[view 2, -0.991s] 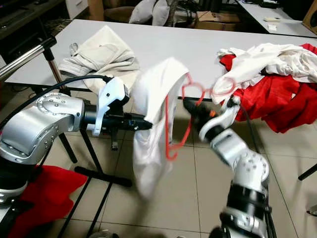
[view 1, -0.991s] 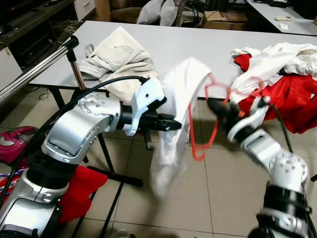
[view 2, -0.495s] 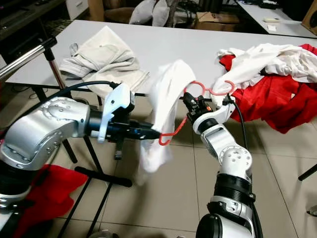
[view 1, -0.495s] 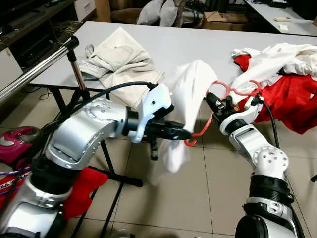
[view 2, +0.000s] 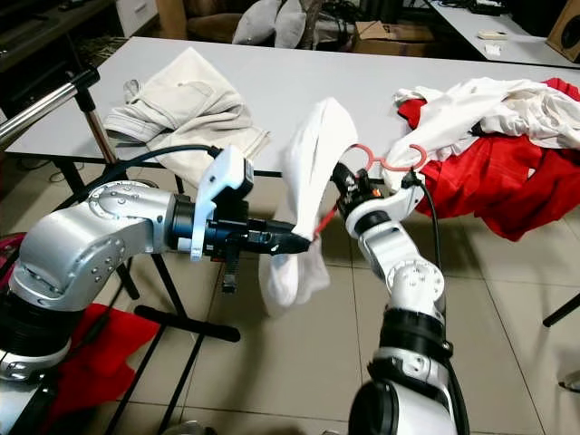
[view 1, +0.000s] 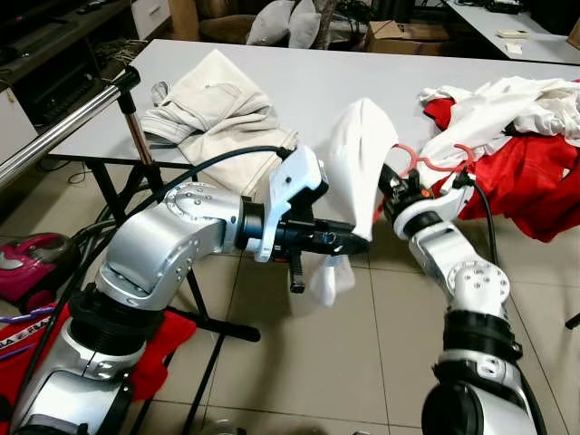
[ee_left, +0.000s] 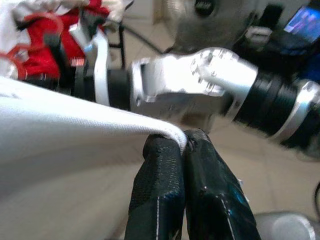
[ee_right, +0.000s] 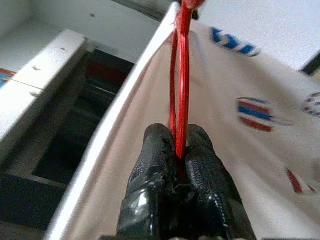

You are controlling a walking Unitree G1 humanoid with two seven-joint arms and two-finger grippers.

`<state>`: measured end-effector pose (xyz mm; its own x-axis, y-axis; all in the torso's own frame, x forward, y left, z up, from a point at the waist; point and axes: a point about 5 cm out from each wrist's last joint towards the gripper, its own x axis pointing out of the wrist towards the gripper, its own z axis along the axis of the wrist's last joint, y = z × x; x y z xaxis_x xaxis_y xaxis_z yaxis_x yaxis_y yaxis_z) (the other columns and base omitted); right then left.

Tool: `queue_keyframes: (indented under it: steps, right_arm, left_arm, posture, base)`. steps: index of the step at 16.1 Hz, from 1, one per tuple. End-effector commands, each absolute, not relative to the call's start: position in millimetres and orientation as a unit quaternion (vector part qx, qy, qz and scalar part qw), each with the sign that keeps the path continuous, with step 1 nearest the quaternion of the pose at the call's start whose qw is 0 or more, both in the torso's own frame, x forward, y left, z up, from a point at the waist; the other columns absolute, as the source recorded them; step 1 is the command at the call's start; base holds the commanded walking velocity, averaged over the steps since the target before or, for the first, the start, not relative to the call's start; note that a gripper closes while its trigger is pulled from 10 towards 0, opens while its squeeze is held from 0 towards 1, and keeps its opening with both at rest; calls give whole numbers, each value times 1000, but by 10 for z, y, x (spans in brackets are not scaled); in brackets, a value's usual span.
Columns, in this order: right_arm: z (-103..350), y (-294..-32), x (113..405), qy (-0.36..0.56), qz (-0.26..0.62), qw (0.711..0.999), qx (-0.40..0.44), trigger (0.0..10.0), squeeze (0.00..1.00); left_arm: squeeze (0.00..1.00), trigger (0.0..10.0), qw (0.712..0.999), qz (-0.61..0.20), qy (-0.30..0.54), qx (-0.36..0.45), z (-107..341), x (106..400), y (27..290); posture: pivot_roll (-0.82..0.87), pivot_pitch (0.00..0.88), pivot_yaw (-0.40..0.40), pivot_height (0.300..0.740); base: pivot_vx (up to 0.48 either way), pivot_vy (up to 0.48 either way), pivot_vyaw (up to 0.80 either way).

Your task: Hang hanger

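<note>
- Thin red plastic hanger (view 2: 385, 163): light but rigid, right gripper (ee_right: 179, 150) clamped on its wire.
- Floppy white shirt (view 1: 355, 168): left gripper (ee_left: 184, 145) pinching the hem shut; probably slides easily.

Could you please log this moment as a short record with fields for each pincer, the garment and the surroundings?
left pincer: shut on an edge of the white garment
right pincer: shut on the red hanger
garment: draped over the hanger, hanging in front of the table
rail: metal clothes rail to the robot's left
table: beige clothing, red and white clothes pile
</note>
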<state>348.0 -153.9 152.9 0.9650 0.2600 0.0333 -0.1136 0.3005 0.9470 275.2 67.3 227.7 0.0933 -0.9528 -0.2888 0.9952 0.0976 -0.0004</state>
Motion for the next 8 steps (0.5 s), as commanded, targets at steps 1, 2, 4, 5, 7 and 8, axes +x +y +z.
queue_keyframes:
  steps: [1, 2, 4, 5, 7, 8]
  right_arm:
    - [1638, -1622, 3516, 33, 107, 798, 592, 10000, 0]
    - [1641, -1635, 3531, 28, 101, 788, 607, 10000, 0]
    - [1618, -1619, 3560, 33, 96, 798, 594, 10000, 0]
    - [1612, -1605, 3566, 36, 97, 803, 587, 10000, 0]
    - [1593, -1527, 3598, 44, 98, 802, 587, 10000, 0]
    - [1574, -1446, 3613, 57, 107, 820, 559, 10000, 0]
  left_arm:
    - [0, 0, 726, -668, 109, 120, 2253, 2736, 647]
    - [0, 0, 726, -669, 111, 115, 2250, 2732, 641]
    - [0, 0, 725, -672, 108, 107, 2247, 2717, 613]
    - [0, 0, 724, -675, 103, 98, 2263, 2712, 597]
    - [0, 0, 717, -686, 90, 85, 2312, 2670, 547]
    - [0, 0, 719, -686, 82, 75, 2332, 2665, 533]
  posture:
    - [1, 0, -16, 740]
    - [1, 0, -18, 740]
    - [-1, 0, -19, 740]
    - [-2, 0, -20, 740]
    - [0, 0, -25, 740]
    - [2, 0, -34, 740]
  base:
    - [0, 0, 0]
    - [0, 0, 0]
    - [0, 0, 0]
    - [0, 0, 0]
    - [0, 0, 0]
    - [0, 0, 0]
